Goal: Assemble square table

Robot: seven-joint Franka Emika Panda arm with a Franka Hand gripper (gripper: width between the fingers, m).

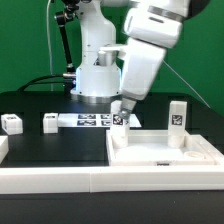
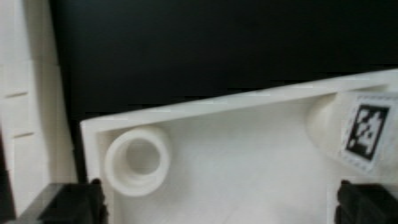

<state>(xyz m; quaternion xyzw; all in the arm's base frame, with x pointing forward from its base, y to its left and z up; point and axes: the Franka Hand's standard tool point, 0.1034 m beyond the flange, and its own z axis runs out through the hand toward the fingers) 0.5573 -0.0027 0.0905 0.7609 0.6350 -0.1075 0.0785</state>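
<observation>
2 short white legs lie apart on the black tabletop [image 1: 30, 102] at the exterior view's left: the outer leg [image 1: 12, 123] and the inner leg [image 1: 50, 122]. Then comes the marker board [image 1: 92, 121]. The gripper [image 1: 121, 108], jaws wide apart and empty, hangs above the square top [image 1: 160, 152] at its far left corner. Upright legs stand at the top's far right and far left.

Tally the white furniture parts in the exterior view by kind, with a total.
table top: 1
Peg legs plainly seen: 4 (leftmost leg, second leg, 2 upright legs)
Total: 5
</observation>
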